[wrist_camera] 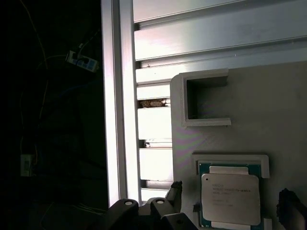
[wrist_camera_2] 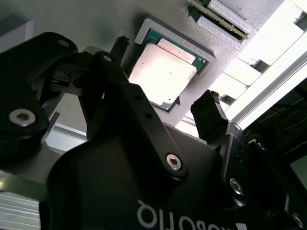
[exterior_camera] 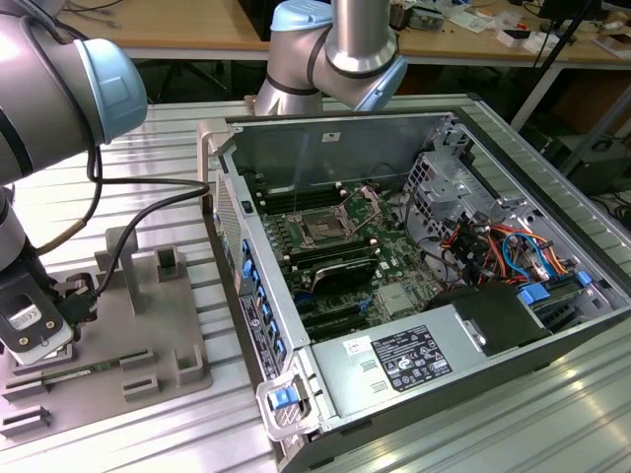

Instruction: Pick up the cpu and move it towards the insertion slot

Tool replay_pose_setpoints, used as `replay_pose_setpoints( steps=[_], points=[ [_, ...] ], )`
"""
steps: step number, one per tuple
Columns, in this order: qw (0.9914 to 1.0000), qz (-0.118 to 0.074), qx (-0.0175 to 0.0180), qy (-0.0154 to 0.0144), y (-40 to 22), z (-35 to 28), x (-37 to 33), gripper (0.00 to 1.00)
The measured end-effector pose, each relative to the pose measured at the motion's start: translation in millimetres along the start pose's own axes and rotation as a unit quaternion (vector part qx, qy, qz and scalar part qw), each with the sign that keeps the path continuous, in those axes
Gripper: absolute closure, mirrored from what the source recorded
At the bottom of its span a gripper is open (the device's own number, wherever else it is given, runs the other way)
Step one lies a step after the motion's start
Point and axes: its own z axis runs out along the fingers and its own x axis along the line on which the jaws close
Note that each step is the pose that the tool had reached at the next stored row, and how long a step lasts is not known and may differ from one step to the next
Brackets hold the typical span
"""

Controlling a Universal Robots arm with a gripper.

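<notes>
End effector: one (wrist_camera_2: 164,72), released. Its two black fingers (wrist_camera_2: 208,110) are spread wider than the chip, one on either side of it. It grasps nothing and touches nothing.
End effector, first wrist view: the same spread shows (wrist_camera: 232,190), with a bare strip of tray between each fingertip (wrist_camera: 175,188) and the chip's edge.
Arm: one (exterior_camera: 59,79), reaching down at the exterior view's left so that its wrist hangs over the tray's left edge.
Cpu: one (wrist_camera_2: 163,72), lying flat with its pale metal top up, seated in its pocket directly between the open fingers. It also shows in the first wrist view (wrist_camera: 230,199). It has not been lifted.
Pocket: one raised square rim (wrist_camera: 230,158) around the cpu, close to the tray's edge.
Bracket: one three-sided raised frame (wrist_camera: 180,100) on the same tray, beside the cpu's pocket and apart from it.
Tray: one grey tray (exterior_camera: 148,325), lying on the table near the table's left edge in the exterior view.
Table: one, of slatted aluminium (exterior_camera: 552,414), carrying the tray and the case.
Computer case: one (exterior_camera: 394,365), lid off, just to the right of the tray.
Insertion slot: one (exterior_camera: 323,227), a dark square on the green board inside the case, well apart from the cpu.
Memory slots: long black rows (exterior_camera: 340,271) beside the insertion slot. I cannot tell how many.
</notes>
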Motion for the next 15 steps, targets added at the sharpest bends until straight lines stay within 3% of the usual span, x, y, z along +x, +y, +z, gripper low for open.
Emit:
replay_pose_setpoints(
  steps=[1,3,4,15],
  points=[
    [1.00000,0.000,0.0000,0.0000,0.0,0.0,0.0,0.25],
    [1.00000,0.000,0.0000,0.0000,0.0,0.0,0.0,0.25],
    [1.00000,0.000,0.0000,0.0000,0.0,0.1,0.0,0.32],
    [0.99999,-0.003,0.0003,0.0004,2.2,1.9,-0.3,0.32]
  ],
)
